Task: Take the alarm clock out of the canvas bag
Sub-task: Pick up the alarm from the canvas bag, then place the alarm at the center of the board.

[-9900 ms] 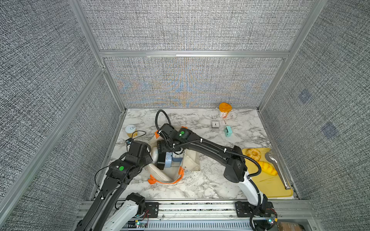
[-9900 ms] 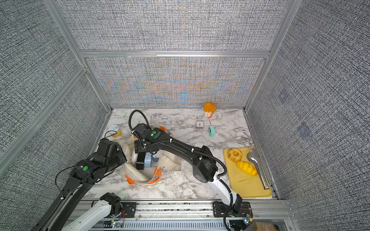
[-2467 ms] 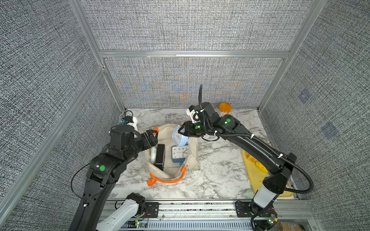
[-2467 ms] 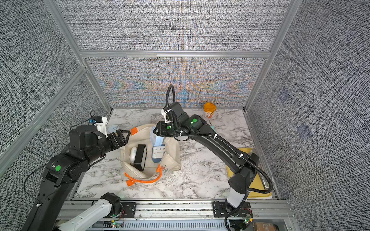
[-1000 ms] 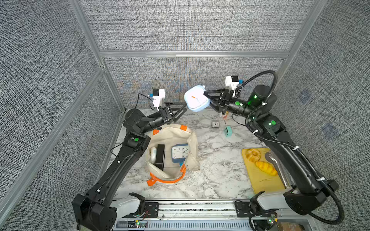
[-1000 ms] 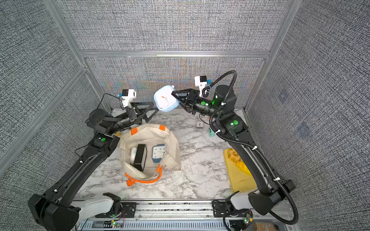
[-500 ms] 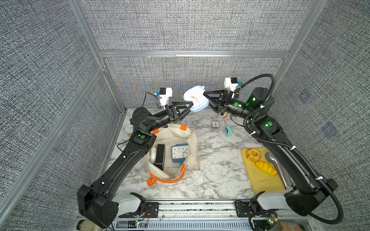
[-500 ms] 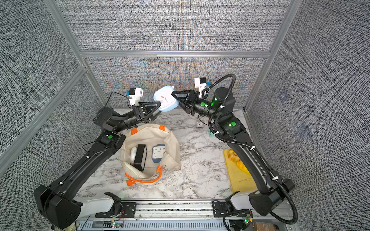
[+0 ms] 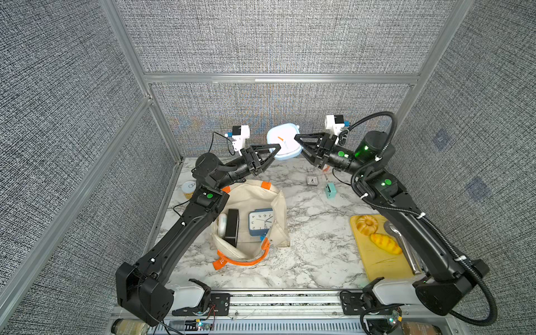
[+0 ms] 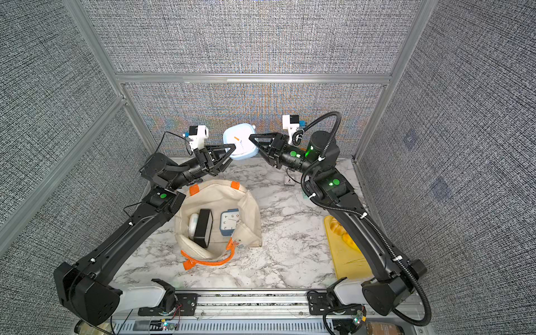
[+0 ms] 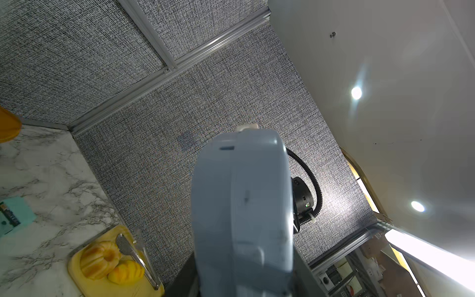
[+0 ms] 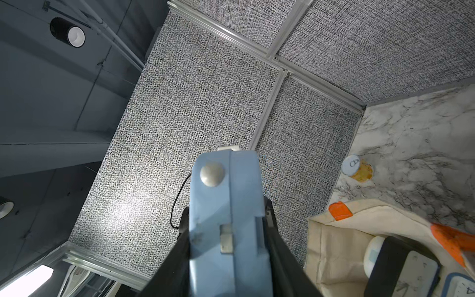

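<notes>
Right gripper [image 9: 299, 142] is clamped on one side of a pale blue alarm clock [image 9: 282, 136], and left gripper [image 9: 275, 147] is closed on the opposite side. The clock hangs in the air between the two at upper centre of both top views, in front of the back wall and clear of the table [image 9: 313, 261]. In each wrist view the clock's edge fills the gap between dark fingers [image 12: 178, 257], with the fingers pressed against both faces. Canvas bag [image 9: 279, 232] stands open on the marble table at lower centre of the frame, well apart from the raised clock. Inside it lie a square blue clock [image 9: 261, 223], a black box [image 9: 232, 227] and a white item [image 9: 222, 227]. A yellow tray [image 9: 377, 261] with pastries sits at lower right.
</notes>
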{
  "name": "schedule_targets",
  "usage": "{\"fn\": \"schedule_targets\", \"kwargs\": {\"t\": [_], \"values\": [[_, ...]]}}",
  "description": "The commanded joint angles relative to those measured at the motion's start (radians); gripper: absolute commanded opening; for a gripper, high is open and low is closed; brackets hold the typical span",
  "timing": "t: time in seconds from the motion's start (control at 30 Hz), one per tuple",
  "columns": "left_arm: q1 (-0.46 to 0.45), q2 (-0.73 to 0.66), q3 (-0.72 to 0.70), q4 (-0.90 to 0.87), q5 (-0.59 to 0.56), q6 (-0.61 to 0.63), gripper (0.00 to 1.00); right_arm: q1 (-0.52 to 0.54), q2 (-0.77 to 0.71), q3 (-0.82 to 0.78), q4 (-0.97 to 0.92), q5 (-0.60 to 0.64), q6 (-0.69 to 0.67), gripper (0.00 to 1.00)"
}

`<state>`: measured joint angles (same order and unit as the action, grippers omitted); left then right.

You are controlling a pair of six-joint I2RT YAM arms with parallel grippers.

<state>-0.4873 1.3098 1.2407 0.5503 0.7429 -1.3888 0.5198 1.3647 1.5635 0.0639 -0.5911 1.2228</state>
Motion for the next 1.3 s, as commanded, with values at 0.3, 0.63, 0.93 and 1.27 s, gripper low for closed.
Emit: {"fn": "schedule_targets", "kwargs": {"t": [0.3, 0.63, 0.93, 1.27], "values": [[0.010, 0.072, 0.247, -0.441, 0.044, 0.430, 0.35, -0.072, -0.041, 0.083, -0.310, 0.040, -0.156, 0.78], [0.054, 0.306, 0.760, -1.068, -0.249, 1.153, 0.23, -0.138, -0.112, 0.225, -0.916, 0.287, -0.525, 0.82], [0.052, 0.545, 1.120, -1.237, -0.324, 1.505, 0.19, -0.144, -0.188, 0.087, -1.048, 0.409, -0.618, 0.81], [-0.097, 0.672, 1.165, -1.334, -0.399, 1.746, 0.19, -0.269, -0.285, 0.003, -1.106, 0.587, -0.582, 0.81]]}}
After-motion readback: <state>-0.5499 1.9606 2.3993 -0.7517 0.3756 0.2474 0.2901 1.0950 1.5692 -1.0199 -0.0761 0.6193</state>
